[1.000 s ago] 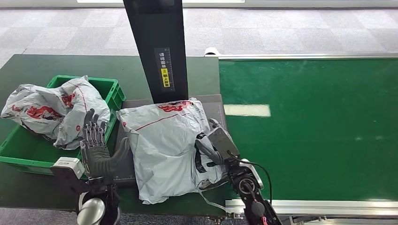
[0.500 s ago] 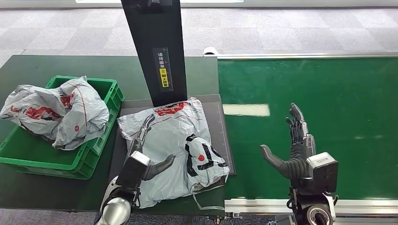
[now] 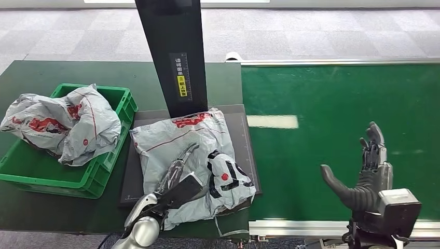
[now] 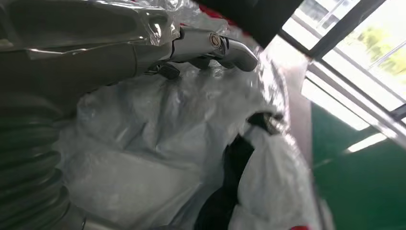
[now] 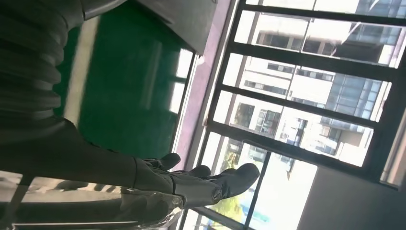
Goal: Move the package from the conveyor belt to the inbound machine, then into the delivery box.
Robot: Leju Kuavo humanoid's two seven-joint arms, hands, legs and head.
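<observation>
The belt is the largest thing here, a green surface on the right side, and no package lies on the part of it that we can see. To its left is the dark green table, which carries the machine, a black column with a flat grey plate at its foot. The box is a green crate at the far left, and one crumpled grey bag already lies in it and hangs over its rim.

The package, a grey plastic mail bag with red and black print, lies on the plate, just in front of the column. So I judge that the first part is done: the package has left the belt and is on the machine. The move into the box is not yet done.

The package's long axis runs from the column toward the robot, a little slanted. Its red-printed end points to the column, and its folded black-printed end lies toward the belt.

The left hand lies flat on the package, with fingers stretched out over the plastic; I see no closed grasp. The right hand stands upright over the belt, fingers apart, holding nothing.
</observation>
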